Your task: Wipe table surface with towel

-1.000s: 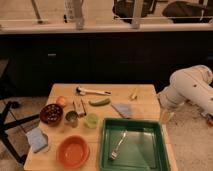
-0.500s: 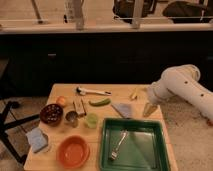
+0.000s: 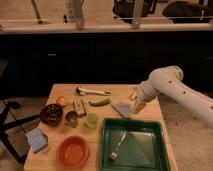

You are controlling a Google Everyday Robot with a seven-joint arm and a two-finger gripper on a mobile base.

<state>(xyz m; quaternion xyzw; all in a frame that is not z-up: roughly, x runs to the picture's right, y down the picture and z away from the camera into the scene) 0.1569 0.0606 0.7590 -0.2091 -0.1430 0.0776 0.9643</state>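
We look at a worktop of light tan wooden boards, rectangular and matt, with its near edge cut off at the bottom of the view. The towel lies on it as a small, thin grey-blue cloth, fairly flat, just behind the far rim of the green tray and right of the middle. The hand hangs at the end of a smooth white arm that comes in from the right. It sits just beside the towel's right edge with its pale fingers spread and nothing between them, though we cannot tell whether the tips touch the cloth or the boards. The tray is smooth plastic with a raised wall, and a metal fork lies inside it. At the front left stand a round, glossy orange bowl and a thicker, lighter blue folded cloth pad. Farther back we see a dark round bowl, a small metal cup, a pale green cup, a long green vegetable and a white-handled utensil. A yellowish object behind the hand is partly hidden, and we cannot make out what it is.
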